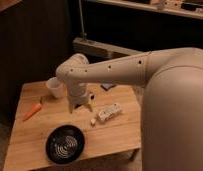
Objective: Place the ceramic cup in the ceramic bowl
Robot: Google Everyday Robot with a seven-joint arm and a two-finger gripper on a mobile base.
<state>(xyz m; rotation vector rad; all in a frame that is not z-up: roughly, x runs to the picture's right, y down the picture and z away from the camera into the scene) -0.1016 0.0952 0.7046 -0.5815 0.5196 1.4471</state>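
The ceramic cup point(54, 87) is small and white and stands upright at the back left of the wooden table point(115, 135). The ceramic bowl point(65, 144) is black with pale rings inside and sits near the table's front left edge. My gripper point(80, 105) points down over the table's middle, just right of the cup and behind the bowl, apart from both. Its fingers hang well above the wood with nothing seen between them.
An orange carrot point(32, 111) lies at the left of the table. A white packet point(108, 112) lies right of the gripper. A dark blue item point(108, 86) sits at the back. My large arm covers the right side.
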